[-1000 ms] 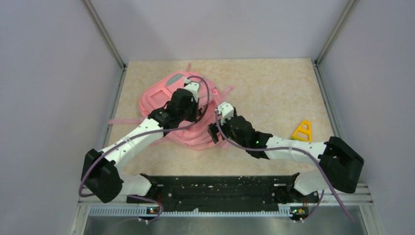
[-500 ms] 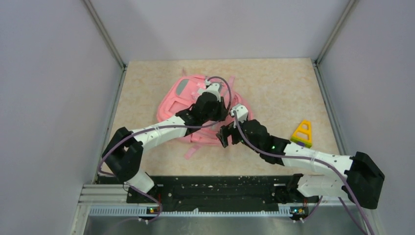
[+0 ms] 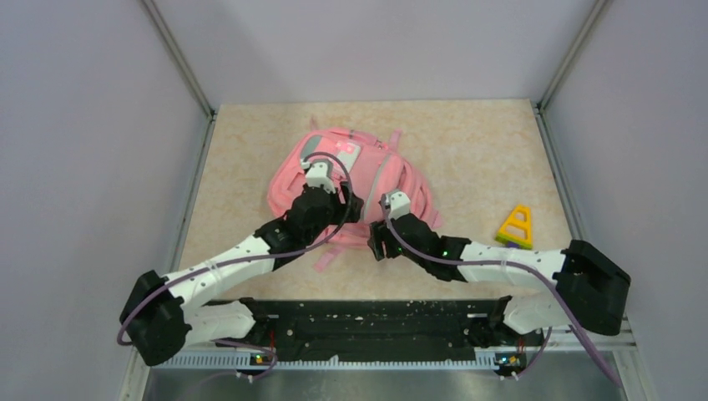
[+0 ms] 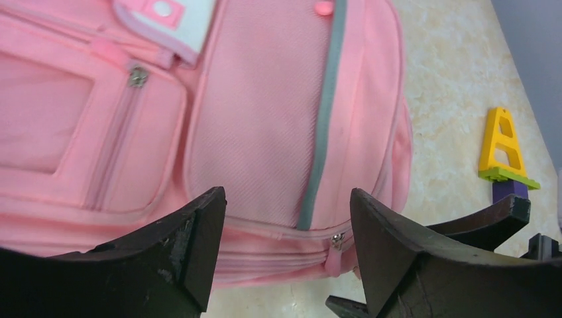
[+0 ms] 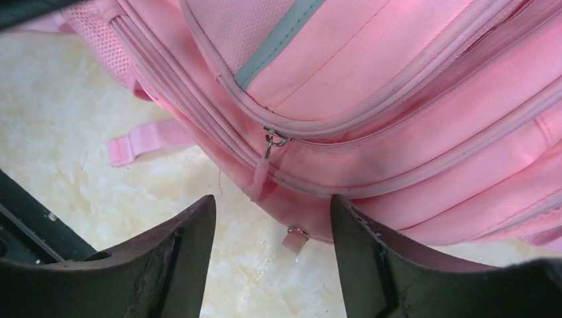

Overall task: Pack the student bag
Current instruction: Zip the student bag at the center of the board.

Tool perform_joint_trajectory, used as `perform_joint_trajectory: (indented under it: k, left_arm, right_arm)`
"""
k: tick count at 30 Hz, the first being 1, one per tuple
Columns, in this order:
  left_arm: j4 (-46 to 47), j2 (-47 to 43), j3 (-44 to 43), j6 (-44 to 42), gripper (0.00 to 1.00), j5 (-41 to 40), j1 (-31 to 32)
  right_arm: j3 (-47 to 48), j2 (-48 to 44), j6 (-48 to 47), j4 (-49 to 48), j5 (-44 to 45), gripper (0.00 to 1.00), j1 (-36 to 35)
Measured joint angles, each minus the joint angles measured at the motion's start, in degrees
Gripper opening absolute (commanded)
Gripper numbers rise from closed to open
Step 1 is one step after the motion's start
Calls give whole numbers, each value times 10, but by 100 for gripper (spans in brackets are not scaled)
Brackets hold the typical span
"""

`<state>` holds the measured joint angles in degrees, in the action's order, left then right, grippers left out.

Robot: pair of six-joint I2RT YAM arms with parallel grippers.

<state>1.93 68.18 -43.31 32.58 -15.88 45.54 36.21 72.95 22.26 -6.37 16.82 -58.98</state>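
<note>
The left gripper (image 4: 285, 205) has its two dark fingers spread wide with nothing between them. It hangs over the front face of the student bag (image 4: 265, 119) without touching the fabric. The right gripper (image 5: 268, 212) also has its fingers apart and empty. It sits low at the bag's near edge, with a metal zip slider and its pink pull tab (image 5: 265, 165) showing in the gap just beyond the tips.

The left wrist view best shows the bag's front detail:
- a square pocket with a small metal zip pull (image 4: 137, 76)
- a grey stripe (image 4: 321, 132) running down the ribbed centre panel
- a white patch with a pink snap tab (image 4: 179, 16) at the top

It also catches the yellow toy block piece (image 4: 504, 142), which is seated on a green plate and a purple brick, off to the right on the table.

The right wrist view shows three things low at the bag's edge:
- the stacked zip seams along the bag's side
- a loose pink strap end (image 5: 142, 146) lying on the tabletop
- a small tab with a metal ring (image 5: 295, 238) under the bag's edge

Only the top view gives the whole layout. The pink backpack lies flat, front up, near the middle of the beige marbled table (image 3: 467, 150), a little left of centre, with thin straps splayed at its far side. Both arms reach it from the near edge. The yellow piece lies well apart to the right.
</note>
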Motion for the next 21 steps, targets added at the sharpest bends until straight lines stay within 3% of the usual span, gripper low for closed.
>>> perform_joint_trajectory:
  k: [16,21]
  left_arm:
    - [-49,-215,198,111,78,-106,-39]
    - [-28,-238,233,139,77,-106,-52]
  right_arm:
    - [68,75,16,8,112,48,-51]
    - [73,87,14,9,136,35,-51]
